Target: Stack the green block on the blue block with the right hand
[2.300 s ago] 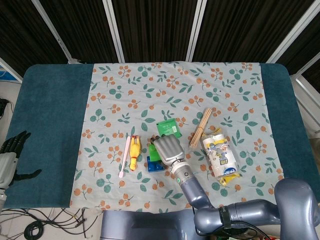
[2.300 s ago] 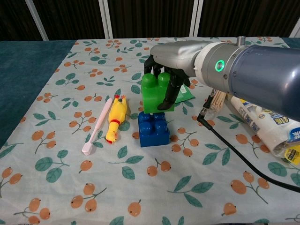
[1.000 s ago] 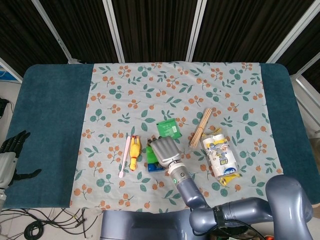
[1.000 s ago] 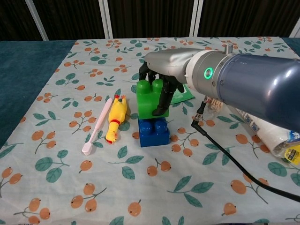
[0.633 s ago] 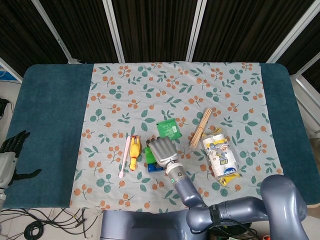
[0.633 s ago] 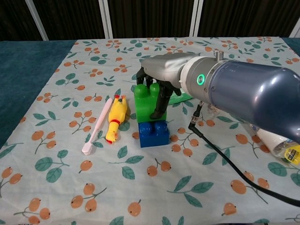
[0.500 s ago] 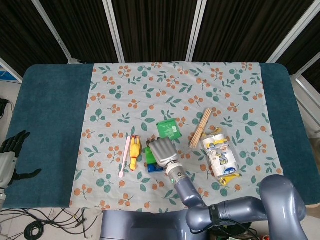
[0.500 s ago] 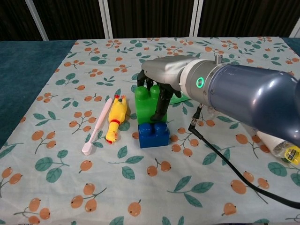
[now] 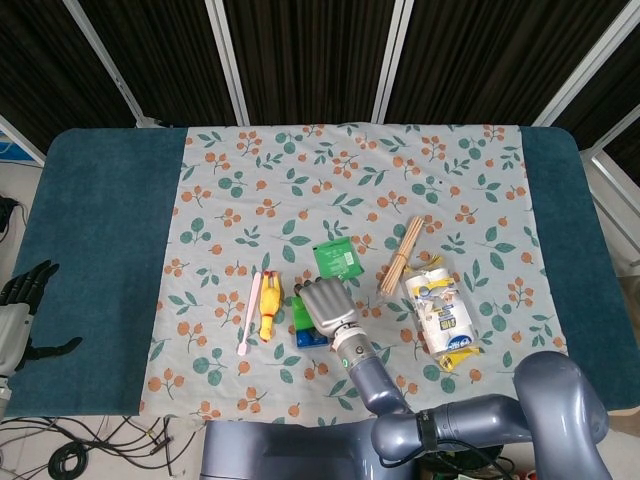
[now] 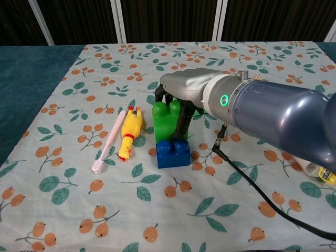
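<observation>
My right hand (image 10: 181, 94) grips the green block (image 10: 164, 122) from above, its dark fingers wrapped down the block's sides. The green block sits against the top of the blue block (image 10: 172, 153), its base touching the blue studs, shifted a little left and back of the blue one. In the head view my right hand (image 9: 323, 303) covers most of both blocks; only a green sliver (image 9: 297, 315) and a blue edge (image 9: 312, 340) show. My left hand (image 9: 18, 300) is held open over the table's left end, far from the blocks.
A yellow rubber chicken (image 10: 129, 134) and a pink toothbrush (image 10: 107, 142) lie just left of the blocks. A green packet (image 9: 336, 257), a bundle of wooden sticks (image 9: 402, 256) and a white pouch (image 9: 439, 311) lie behind and right. A black cable (image 10: 252, 181) trails from my right wrist.
My right hand has lowered the green block from above the blue block down onto it, drifting slightly left. The left hand has not moved.
</observation>
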Robot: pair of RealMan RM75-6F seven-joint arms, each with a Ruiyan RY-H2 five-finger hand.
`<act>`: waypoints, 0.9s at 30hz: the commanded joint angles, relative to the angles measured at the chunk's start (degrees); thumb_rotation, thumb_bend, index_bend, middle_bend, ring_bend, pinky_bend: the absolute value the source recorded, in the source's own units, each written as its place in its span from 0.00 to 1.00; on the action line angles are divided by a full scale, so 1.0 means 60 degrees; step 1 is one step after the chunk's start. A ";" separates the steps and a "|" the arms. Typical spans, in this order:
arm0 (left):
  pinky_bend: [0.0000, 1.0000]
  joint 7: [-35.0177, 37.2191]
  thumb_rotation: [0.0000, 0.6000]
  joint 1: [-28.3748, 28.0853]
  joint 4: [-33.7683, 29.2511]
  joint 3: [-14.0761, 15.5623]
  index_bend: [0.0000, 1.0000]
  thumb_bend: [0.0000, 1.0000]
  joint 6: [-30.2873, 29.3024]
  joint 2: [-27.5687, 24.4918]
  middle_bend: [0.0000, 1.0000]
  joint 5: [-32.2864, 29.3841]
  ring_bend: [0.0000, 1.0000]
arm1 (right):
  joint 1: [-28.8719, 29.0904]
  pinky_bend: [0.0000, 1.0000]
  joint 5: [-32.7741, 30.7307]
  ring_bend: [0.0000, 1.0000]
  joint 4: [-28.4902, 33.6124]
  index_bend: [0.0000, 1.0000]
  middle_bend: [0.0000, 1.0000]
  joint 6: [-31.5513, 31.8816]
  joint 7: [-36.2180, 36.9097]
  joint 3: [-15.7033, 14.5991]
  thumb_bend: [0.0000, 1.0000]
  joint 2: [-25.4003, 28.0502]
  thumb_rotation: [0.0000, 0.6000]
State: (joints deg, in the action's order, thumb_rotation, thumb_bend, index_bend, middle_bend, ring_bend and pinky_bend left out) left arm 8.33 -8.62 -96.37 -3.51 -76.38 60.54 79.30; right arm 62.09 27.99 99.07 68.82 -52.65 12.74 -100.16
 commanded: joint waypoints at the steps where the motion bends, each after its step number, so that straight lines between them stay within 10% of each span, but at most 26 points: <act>1: 0.00 -0.0002 1.00 0.0001 0.0001 -0.0007 0.00 0.00 -0.0004 -0.0003 0.00 -0.0012 0.00 | -0.0022 0.65 0.0006 0.55 -0.0055 0.64 0.57 -0.0025 0.0019 -0.0033 0.41 -0.0035 1.00; 11: 0.00 -0.0009 1.00 0.0009 0.0007 -0.0013 0.00 0.00 -0.0028 0.0005 0.00 -0.0011 0.00 | -0.0090 0.56 0.0262 0.50 -0.0019 0.60 0.50 -0.0032 0.0117 -0.0063 0.40 0.0003 1.00; 19: 0.00 -0.0022 1.00 0.0024 0.0018 -0.0019 0.00 0.00 -0.0084 0.0030 0.00 0.0017 0.00 | -0.0200 0.22 0.0484 0.03 0.0325 0.04 0.01 0.0168 0.0127 -0.0091 0.23 0.0180 1.00; 27: 0.00 -0.0104 1.00 0.0036 0.0039 -0.0003 0.00 0.00 -0.0130 0.0056 0.00 0.0062 0.00 | -0.0406 0.20 0.1037 0.00 0.0879 0.00 0.00 0.0751 0.0130 -0.0053 0.17 0.0559 1.00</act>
State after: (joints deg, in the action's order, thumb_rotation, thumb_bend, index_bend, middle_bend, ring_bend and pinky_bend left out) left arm 7.70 -8.40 -96.14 -3.54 -77.15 60.87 79.67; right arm 59.97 33.67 103.73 72.91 -51.83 12.47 -97.35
